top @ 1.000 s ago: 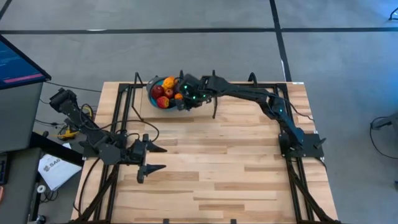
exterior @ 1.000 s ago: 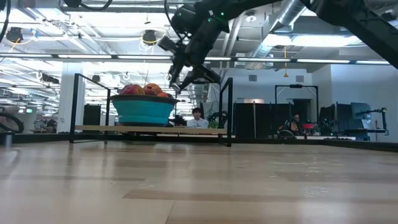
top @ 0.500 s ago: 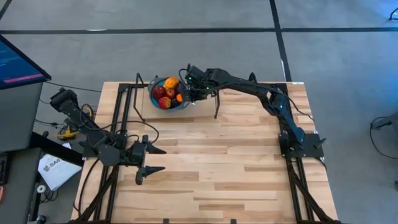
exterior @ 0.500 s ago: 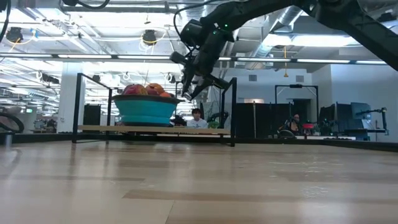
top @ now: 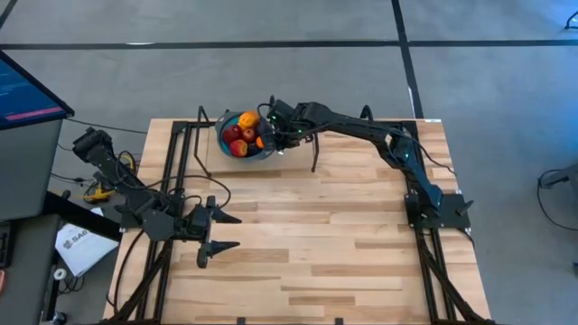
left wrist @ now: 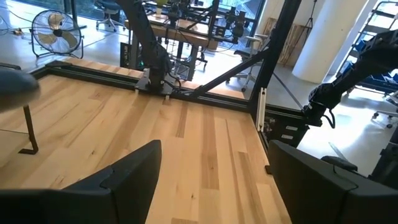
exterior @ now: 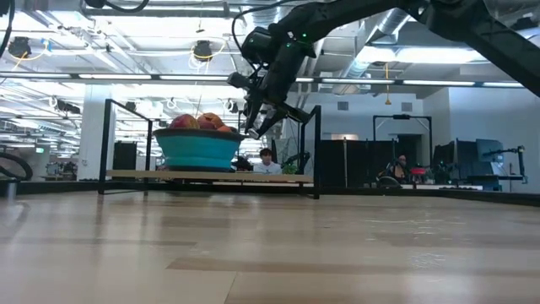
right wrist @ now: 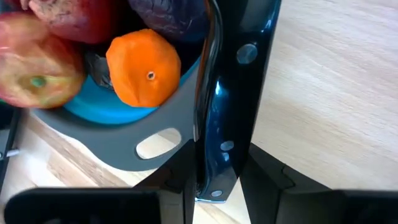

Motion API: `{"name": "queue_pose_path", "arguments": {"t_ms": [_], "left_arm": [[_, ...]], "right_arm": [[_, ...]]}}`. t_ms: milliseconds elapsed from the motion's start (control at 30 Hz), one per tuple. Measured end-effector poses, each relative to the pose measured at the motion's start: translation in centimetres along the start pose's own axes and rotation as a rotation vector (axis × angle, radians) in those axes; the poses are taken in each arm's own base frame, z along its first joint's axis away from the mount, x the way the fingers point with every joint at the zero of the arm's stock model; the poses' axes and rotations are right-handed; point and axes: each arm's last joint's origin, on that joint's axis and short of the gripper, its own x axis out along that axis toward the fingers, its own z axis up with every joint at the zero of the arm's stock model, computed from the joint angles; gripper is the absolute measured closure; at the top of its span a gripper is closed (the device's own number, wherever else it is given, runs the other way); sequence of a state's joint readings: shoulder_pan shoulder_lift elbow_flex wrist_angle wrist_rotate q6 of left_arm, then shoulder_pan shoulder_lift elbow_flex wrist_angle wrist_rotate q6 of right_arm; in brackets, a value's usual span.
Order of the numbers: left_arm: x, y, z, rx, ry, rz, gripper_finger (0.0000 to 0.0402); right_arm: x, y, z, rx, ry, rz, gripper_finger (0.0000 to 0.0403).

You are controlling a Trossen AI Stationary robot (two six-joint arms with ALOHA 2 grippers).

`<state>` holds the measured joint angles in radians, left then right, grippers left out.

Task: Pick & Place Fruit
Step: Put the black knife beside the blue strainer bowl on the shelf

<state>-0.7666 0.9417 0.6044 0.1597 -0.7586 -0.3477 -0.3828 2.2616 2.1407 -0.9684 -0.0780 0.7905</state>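
The toy fruit point(top: 240, 134) is heaped in the round blue bowl point(top: 220, 137) at the table's far edge, left of the middle. Close up I see an orange one point(right wrist: 143, 68), a red one point(right wrist: 37, 74) and a dark purple one point(right wrist: 168, 15). My right gripper point(top: 270, 137) hovers at the bowl's right rim, shut on the slim dark knife point(right wrist: 231, 93). From table height it point(exterior: 255, 127) hangs just right of the bowl point(exterior: 194, 149). My left gripper point(top: 222, 231) waits open near the table's near-left part, with only bare boards ahead of it point(left wrist: 211, 180). My right gripper pinches the knife by its riveted dark handle point(right wrist: 215, 175) between the two fingers. The knife runs forward along the fingers, past the bowl's grey rim tab point(right wrist: 124, 149) and beside the orange fruit. It is lifted off the table; whether it touches the rim I cannot tell.
A black metal frame point(top: 181, 153) runs along the table's edges, and one post point(top: 312, 161) stands just right of the bowl. Wide bare boards point(top: 316, 235) lie between the two arms. A monitor point(top: 27, 90) and papers sit off the table's left.
My right gripper has drawn back from over the bowl's right part to its right rim, turning about and sinking a little, still shut on the knife. The bowl and fruit have shifted slightly right.
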Motion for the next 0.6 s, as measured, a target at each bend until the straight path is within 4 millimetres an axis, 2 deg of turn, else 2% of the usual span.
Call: {"name": "queue_pose_path", "arguments": {"t_ms": [100,233,367,600], "left_arm": [[0.0,0.0,0.0,-0.001,-0.001,-0.001,0.0112],[0.0,0.0,0.0,-0.003,-0.003,-0.001,0.0112],[0.0,0.0,0.0,-0.003,-0.004,-0.001,0.0112],[0.0,0.0,0.1,-0.004,-0.004,-0.002,0.0112]], "right_arm": [[-0.1,0.2,0.0,-0.002,-0.003,0.006,0.0313],[-1.5,0.4,0.2,0.011,0.004,-0.004,0.0313],[-1.6,-0.1,0.3,0.021,0.018,-0.035,0.0313],[0.9,-0.6,0.3,0.015,0.037,-0.074,0.0313]]}}
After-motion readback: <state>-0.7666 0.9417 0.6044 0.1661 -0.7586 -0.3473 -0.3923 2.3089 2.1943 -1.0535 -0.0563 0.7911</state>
